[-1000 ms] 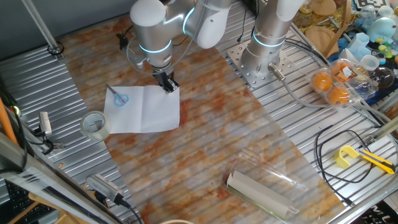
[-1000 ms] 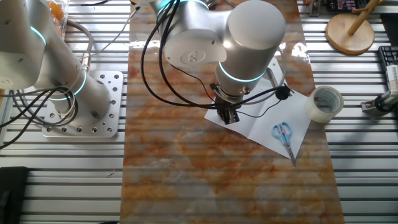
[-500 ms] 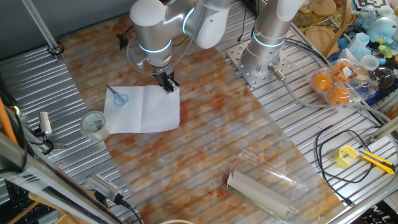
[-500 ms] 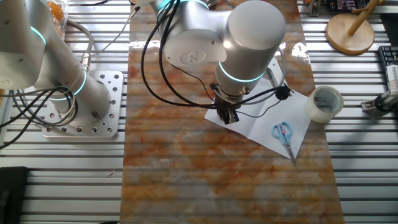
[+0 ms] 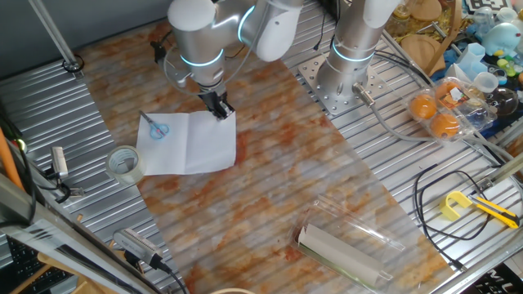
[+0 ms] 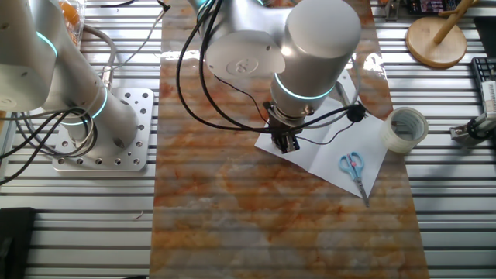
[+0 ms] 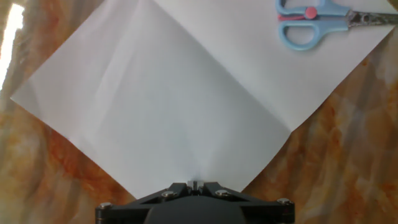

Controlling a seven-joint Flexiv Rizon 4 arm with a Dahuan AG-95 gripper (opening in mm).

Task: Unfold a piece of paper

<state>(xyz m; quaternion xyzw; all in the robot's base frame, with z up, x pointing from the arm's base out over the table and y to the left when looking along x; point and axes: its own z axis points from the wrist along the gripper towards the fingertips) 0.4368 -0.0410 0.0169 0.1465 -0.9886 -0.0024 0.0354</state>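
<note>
Hand view: fingers (image 7: 196, 185) cover paper (image 7: 180, 93) corner.

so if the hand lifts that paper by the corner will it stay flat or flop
Probably flop: the piece of paper looks thin and lies nearly flat, creased down the middle, so it would likely bend there. It seems light, but the scissors resting on its far end may pin that end down. The hand sits at one corner.

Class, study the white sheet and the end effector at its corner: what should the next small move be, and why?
Probably let go of the corner, if it is gripped, and lift straight up. The thin white paper sheet already lies flat and open, crease showing, with the end effector at one corner; blue-handled scissors rest near another corner.
</note>
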